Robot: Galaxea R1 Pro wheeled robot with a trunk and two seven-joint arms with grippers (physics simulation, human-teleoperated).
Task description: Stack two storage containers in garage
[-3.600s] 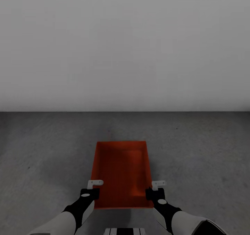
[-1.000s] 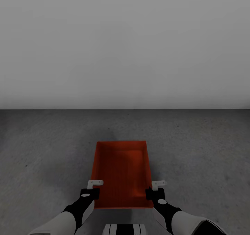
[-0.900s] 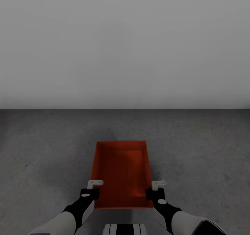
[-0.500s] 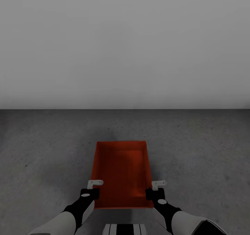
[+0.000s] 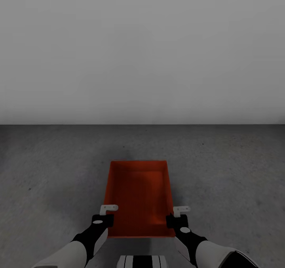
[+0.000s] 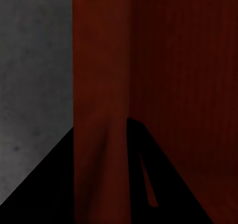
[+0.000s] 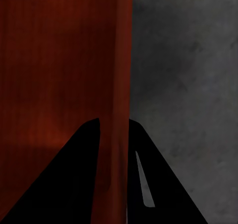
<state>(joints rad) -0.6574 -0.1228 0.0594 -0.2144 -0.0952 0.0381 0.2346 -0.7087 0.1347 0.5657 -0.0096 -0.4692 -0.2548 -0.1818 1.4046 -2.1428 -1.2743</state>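
Well short of where the grey floor (image 5: 47,169) meets the plain white wall (image 5: 142,50), one orange-red storage container (image 5: 138,196) is on record, open side up, its long axis running away from the robot.

Item: storage container. Rectangular, smooth-walled, nothing inside it. It sits low and centred in the head view, between the two arms, with bare floor on every side. Whether its base touches the floor or is held just above it cannot be told.

Item: left hand (image 5: 106,214). Black wrist, black fingers, placed at the container's left wall near the corner closest to the robot. In the left wrist view the two dark fingers (image 6: 144,184) sit one on each side of the upright red wall (image 6: 101,110), the outer one against grey floor (image 6: 34,75). Clenched on the container's left wall.

Item: right hand (image 5: 177,215). Same build, mirrored, at the container's right wall near the corner closest to the robot. In the right wrist view the dark fingers (image 7: 79,174) straddle the wall edge (image 7: 116,85), red interior to one side and mottled floor (image 7: 188,75) to the other. Clenched on the container's right wall.

Item: robot trunk (image 5: 140,261). A white and black part showing at the bottom edge of the head view, between the forearms.
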